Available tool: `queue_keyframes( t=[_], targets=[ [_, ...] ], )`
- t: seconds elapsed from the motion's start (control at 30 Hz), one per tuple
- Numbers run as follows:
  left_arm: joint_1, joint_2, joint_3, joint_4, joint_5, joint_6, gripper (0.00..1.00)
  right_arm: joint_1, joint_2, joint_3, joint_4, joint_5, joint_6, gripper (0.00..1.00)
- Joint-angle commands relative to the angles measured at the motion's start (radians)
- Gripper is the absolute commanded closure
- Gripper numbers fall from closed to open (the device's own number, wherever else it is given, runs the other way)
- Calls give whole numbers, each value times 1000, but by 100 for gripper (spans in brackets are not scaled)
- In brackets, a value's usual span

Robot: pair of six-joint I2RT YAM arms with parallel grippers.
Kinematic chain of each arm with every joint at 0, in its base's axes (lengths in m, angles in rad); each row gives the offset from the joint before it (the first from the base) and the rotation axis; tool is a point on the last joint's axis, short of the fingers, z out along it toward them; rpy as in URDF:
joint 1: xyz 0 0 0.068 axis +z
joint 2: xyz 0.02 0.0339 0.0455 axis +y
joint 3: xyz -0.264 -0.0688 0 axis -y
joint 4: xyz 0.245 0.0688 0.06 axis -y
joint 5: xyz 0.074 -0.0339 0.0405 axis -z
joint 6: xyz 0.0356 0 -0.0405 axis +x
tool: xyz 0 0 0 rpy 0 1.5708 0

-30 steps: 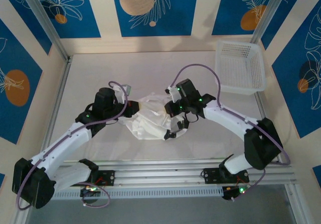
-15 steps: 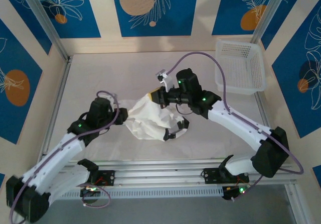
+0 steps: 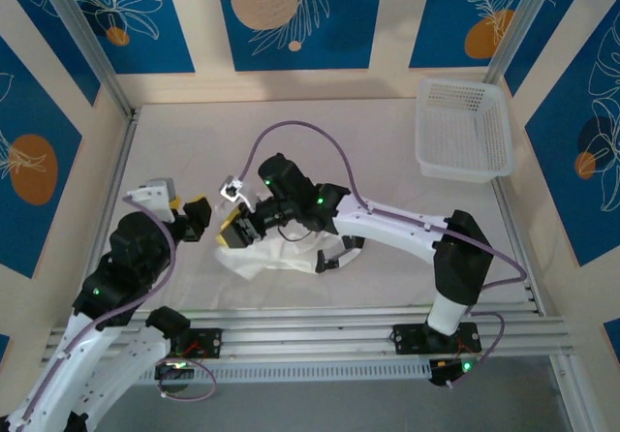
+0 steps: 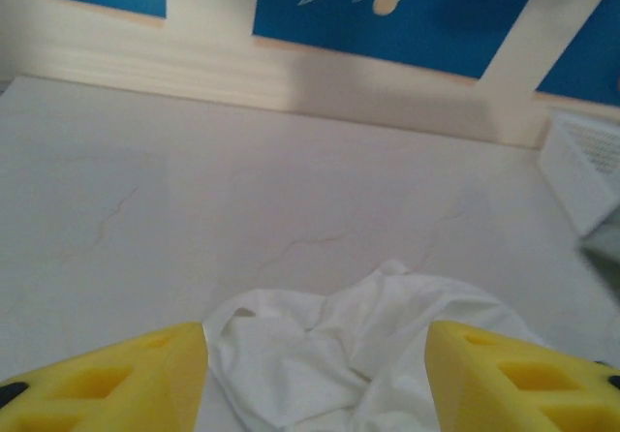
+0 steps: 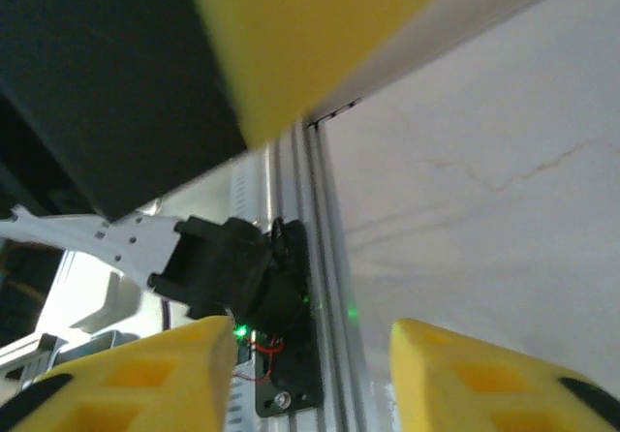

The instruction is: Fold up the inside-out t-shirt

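The white t-shirt lies in a crumpled heap on the table, just in front of the middle. My left gripper hangs open a little to the left of it. In the left wrist view its yellow fingers stand wide apart, and the shirt lies on the table ahead of and between them, untouched. My right gripper reaches across to the heap's left edge and is open. Its yellow fingers hold nothing and face the table's front rail.
A white lattice basket stands at the back right, and its corner shows in the left wrist view. The two grippers are close together at the shirt's left side. The shirt's black print shows at the heap's right edge.
Both grippers have opened and let go of the shirt, which has settled lower on the table. The left arm has drawn back to the left, and the right arm has swung left across the heap.
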Motion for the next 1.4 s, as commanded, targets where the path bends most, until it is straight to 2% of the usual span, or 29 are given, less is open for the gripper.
queue_keyframes(
  t=[0.0,0.1,0.23,0.3,0.4,0.47,0.57,0.6,0.63,0.67,0.7,0.73,0.77,0.87,1.0,1.03,1.1,1.23,1.27,1.3,1.37],
  targets=[
    [6,70,47,-40,-7,-9,37,-123,-164,-113,-9,174,43,49],
    [5,176,24,43,164,-25,37,-279,-272,-300,0,349,147,47],
    [-32,414,7,180,391,-110,36,-474,-296,-443,-70,425,209,46],
    [-117,562,37,230,407,-120,35,-541,-260,-476,-117,416,226,44],
    [-244,790,156,203,384,-73,31,-578,-184,-491,-138,340,223,38],
    [-292,917,225,188,370,-53,27,-576,-125,-486,-120,266,212,36],
    [-314,1065,284,184,351,-49,27,-562,-44,-456,-91,221,195,36],
    [-314,1096,292,183,344,-50,29,-559,-20,-444,-79,220,191,40],
    [-314,1114,295,183,342,-48,37,-558,1,-433,-72,219,188,50],
    [-315,1123,297,178,337,-44,50,-558,13,-425,-63,221,187,66],
    [-313,1117,292,171,328,-41,73,-560,17,-421,-53,230,189,84],
    [-309,1100,282,165,317,-41,94,-561,9,-422,-47,245,194,97],
    [-302,1066,263,156,298,-42,100,-562,-14,-426,-36,260,195,100],
    [-227,886,172,129,286,-48,100,-579,-146,-472,15,293,208,100],
    [-10,543,55,57,319,-56,100,-647,-382,-563,129,266,252,100],
    [33,473,42,28,294,-52,100,-668,-429,-584,158,258,265,100],
    [92,334,10,-31,168,-55,100,-713,-512,-632,224,238,292,100],
    [111,161,-79,-48,16,-100,100,-740,-585,-683,307,154,282,100],
    [110,135,-100,-46,-9,-123,93,-733,-590,-693,327,131,280,100],
    [110,116,-119,-48,-35,-149,77,-721,-589,-710,355,103,279,100],
    [111,90,-142,-49,-64,-183,56,-675,-581,-748,412,69,296,100]
  ],
)
